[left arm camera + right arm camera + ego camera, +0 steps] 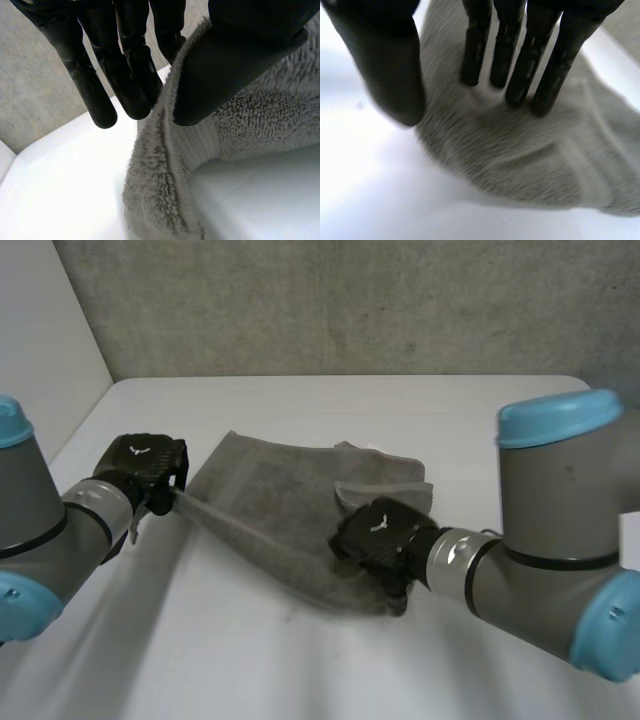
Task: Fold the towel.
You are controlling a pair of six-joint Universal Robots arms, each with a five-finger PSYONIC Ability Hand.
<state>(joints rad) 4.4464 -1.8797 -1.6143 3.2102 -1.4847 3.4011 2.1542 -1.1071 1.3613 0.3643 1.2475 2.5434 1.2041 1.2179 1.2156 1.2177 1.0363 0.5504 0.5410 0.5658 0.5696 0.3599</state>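
Now the left hand (pixel 148 465) pinches a raised corner of the towel (pixel 270 510) between thumb and fingers, the towel stretching across the tabletop (pixel 200 640) to the right hand (pixel 378 535), whose straight fingers press its near edge.

No legible text, label, brand or number anywhere.

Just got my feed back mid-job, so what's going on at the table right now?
The robot is working on a grey towel that lies rumpled on the white table. Its left hand pinches the towel's left end between thumb and fingers and holds it off the table, so the cloth is drawn into a taut ridge. The right hand presses straight fingers down on the towel close to its near edge. No neat fold is made yet.
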